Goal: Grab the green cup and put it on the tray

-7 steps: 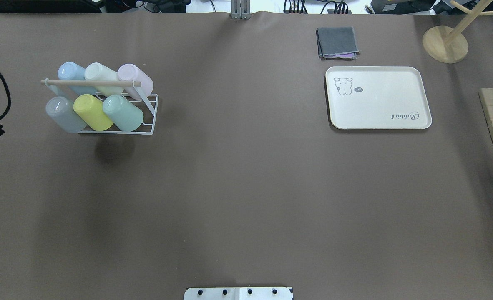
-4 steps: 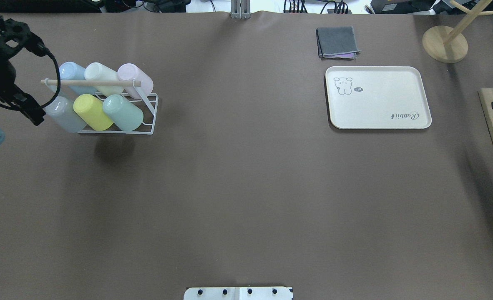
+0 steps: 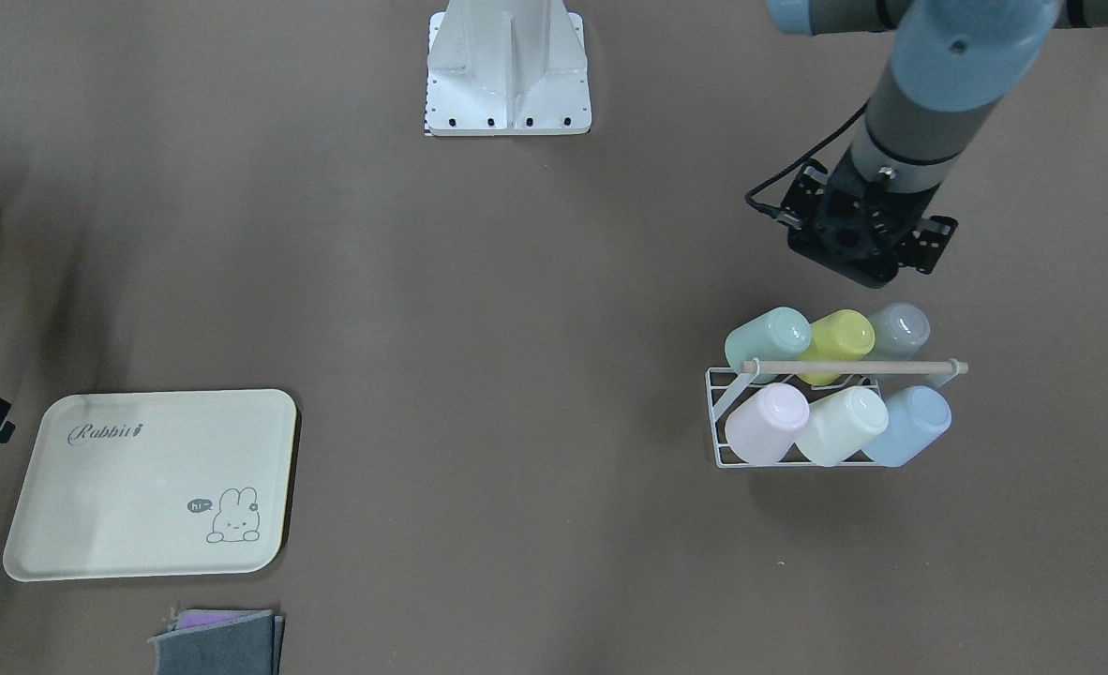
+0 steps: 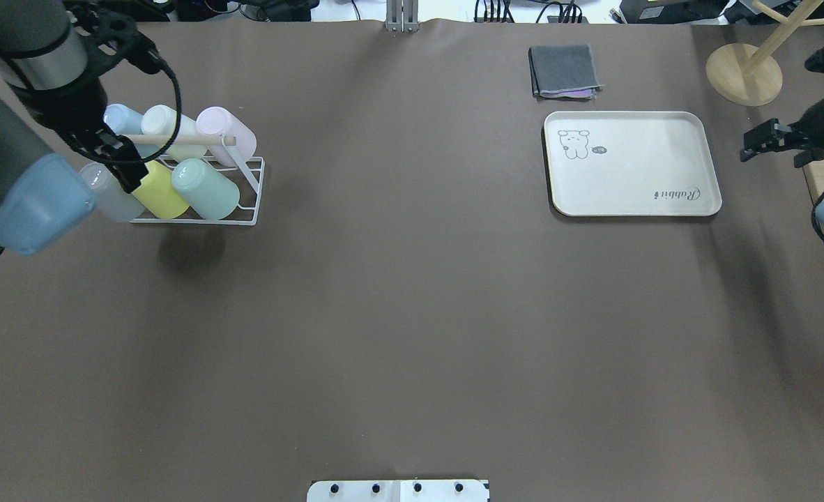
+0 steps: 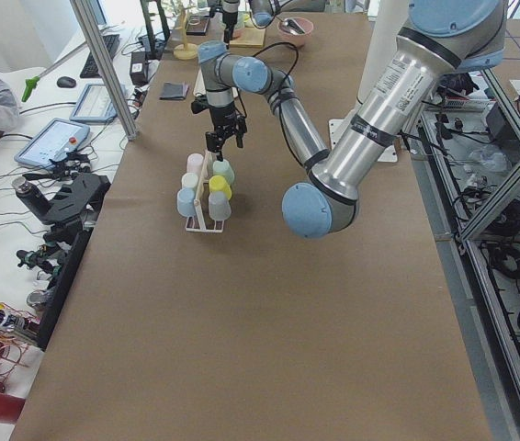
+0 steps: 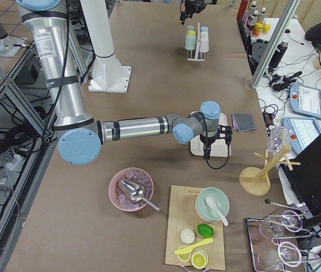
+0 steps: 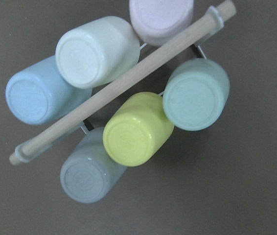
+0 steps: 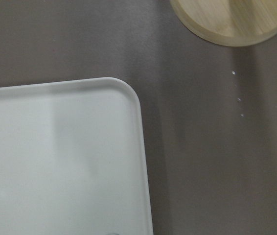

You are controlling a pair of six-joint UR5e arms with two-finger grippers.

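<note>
Small mint-green plastic tumbler (image 4: 206, 187) sits bottom-up and tilted on the white wire cup rack (image 4: 248, 209), at the end of the row nearer the robot and just beside a yellow-green cup (image 4: 157, 192). It is well apart from the large cream rectangular tray (image 4: 631, 164). Left gripper (image 3: 854, 246) hangs above the rack and right gripper (image 4: 767, 139) hangs beside the tray's outer edge; both have their jaws wide open.

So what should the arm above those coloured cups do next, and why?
Probably slide the left claw sideways until it sits over the green cup. In its wrist camera the green cup lies right of centre while the yellow-green cup fills the middle, so dropping straight down now would likely meet the wrong cup.
</note>
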